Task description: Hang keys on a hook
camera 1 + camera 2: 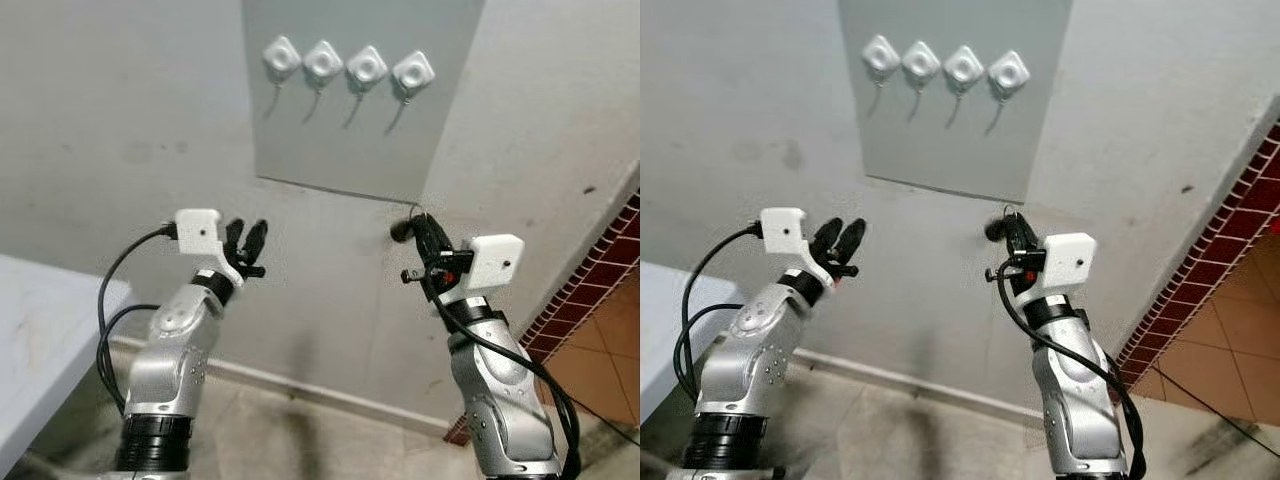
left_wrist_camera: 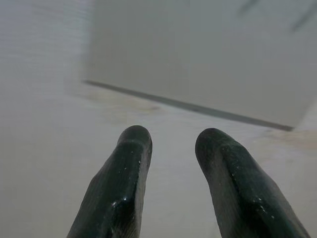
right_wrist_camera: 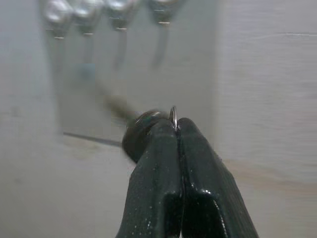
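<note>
1. High on the grey wall (image 1: pixel 120 120) a flat grey panel (image 1: pixel 350 130) was fixed, and across its upper part ran a row of 4 white hooks (image 1: pixel 345 66), each a small diamond-shaped base with a thin prong curving down from it.
2. Below the panel's lower right corner, the right gripper (image 1: pixel 418 222) was raised on its silver arm with its black fingers (image 3: pixel 168 173) pressed tight together.
3. Pinched between those fingertips was the thin metal ring of the keys (image 3: pixel 173 117), standing just proud of the tips; a dark rounded piece of the bunch (image 3: pixel 141 130) bulged out beside one finger, too blurred for me to say more of it.
4. The keys were near the panel's bottom edge and well below the hooks, touching none of them.
5. The left gripper (image 1: pixel 247 238) was held up to the left of the panel at about the same height, its 2 fingers (image 2: pixel 124 188) spread apart with nothing between them, pointing toward the wall under the panel's lower edge.
6. At the far left a pale tabletop (image 1: pixel 40 350) jutted into view beside the left arm.
7. At the right, past the wall's corner, a strip of dark red brick (image 1: pixel 590 280) met orange floor tiles (image 1: pixel 600 370).
</note>
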Robot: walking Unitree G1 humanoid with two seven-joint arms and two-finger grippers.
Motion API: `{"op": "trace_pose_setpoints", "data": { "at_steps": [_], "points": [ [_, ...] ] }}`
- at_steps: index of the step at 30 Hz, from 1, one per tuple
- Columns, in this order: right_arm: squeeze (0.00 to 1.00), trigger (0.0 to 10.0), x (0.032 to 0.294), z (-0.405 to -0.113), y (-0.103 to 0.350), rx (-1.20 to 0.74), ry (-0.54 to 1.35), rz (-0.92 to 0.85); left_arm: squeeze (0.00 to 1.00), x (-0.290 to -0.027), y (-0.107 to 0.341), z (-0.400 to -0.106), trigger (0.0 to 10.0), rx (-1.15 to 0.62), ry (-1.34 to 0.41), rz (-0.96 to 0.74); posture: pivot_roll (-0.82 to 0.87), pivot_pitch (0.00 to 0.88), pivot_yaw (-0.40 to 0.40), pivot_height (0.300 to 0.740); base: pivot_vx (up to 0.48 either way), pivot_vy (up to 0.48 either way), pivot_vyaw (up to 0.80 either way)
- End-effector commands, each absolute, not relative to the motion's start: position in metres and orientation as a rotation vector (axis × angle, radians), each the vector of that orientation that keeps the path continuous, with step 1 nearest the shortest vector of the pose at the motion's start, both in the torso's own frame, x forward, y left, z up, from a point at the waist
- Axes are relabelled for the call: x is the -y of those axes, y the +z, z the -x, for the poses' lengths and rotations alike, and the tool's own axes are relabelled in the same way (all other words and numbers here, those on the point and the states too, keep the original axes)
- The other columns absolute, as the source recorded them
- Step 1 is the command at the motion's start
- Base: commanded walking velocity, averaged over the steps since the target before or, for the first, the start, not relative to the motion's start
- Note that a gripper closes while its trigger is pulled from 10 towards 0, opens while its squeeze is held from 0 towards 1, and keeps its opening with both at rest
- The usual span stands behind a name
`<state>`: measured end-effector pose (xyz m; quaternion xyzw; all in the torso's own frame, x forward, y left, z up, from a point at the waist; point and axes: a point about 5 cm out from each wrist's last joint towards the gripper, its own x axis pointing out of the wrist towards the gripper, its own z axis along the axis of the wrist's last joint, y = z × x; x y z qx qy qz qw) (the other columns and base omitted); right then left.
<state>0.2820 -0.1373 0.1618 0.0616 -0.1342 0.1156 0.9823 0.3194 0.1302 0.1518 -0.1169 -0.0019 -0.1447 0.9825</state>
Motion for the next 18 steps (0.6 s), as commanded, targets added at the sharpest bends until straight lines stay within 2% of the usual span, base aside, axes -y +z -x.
{"op": "trace_pose_setpoints", "data": {
  "at_steps": [1,7,13,18],
  "points": [
    [0.0,10.0,0.145,-0.281,0.167,0.291,0.215,-0.121,0.0,-0.122,0.154,-0.319,10.0,0.001,-0.316,0.244,0.09,0.0,-0.013,0.74,0.341,0.0,0.0],
    [0.0,10.0,0.144,-0.28,0.167,0.291,0.217,-0.119,0.0,-0.121,0.155,-0.319,10.0,0.01,-0.314,0.241,0.09,0.0,-0.015,0.74,0.324,0.0,0.0],
    [0.0,10.0,0.144,-0.282,0.167,0.29,0.228,-0.114,0.0,-0.119,0.157,-0.319,10.0,0.039,-0.298,0.211,0.1,0.0,-0.016,0.74,0.0,0.0,0.0],
    [0.0,10.0,0.138,-0.288,0.172,0.303,0.272,-0.105,0.0,-0.11,0.169,-0.321,10.0,0.078,-0.387,0.17,0.1,0.0,-0.013,0.74,0.0,0.0,0.0]
  ]
}}
